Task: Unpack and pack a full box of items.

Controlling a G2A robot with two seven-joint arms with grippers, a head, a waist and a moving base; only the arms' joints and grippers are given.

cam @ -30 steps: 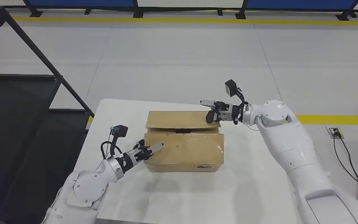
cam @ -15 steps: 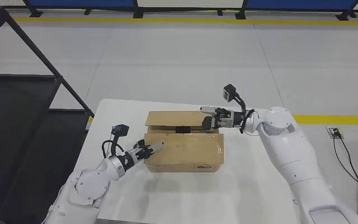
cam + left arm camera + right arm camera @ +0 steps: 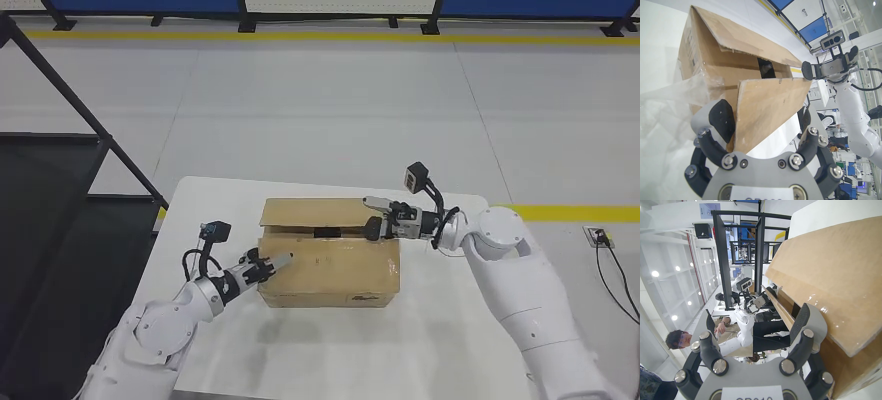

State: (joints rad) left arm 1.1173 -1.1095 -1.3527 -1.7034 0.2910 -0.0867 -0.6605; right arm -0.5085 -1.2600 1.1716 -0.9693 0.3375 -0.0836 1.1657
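Note:
A brown cardboard box [image 3: 340,275] sits mid-table, its two long top flaps partly lifted with a dark gap [image 3: 325,233] between them. My left gripper [image 3: 272,267] is at the box's left end, open, with the near flap [image 3: 768,109] passing between its fingers and resting against one pad [image 3: 723,117]. At the box's right end my right gripper [image 3: 376,224] stands open. One of its fingers [image 3: 802,321] touches the near flap's corner [image 3: 804,80]; the other [image 3: 709,325] hangs free. The box's contents are hidden.
Loose clear tape film [image 3: 677,89] hangs off the box's left end. The white table [image 3: 300,350] has bare room in front of the box and to its right. A black frame [image 3: 60,250] stands beside the table's left edge.
My right gripper has come across from above the far flap to the near flap's right corner. The left arm and the box have stayed put.

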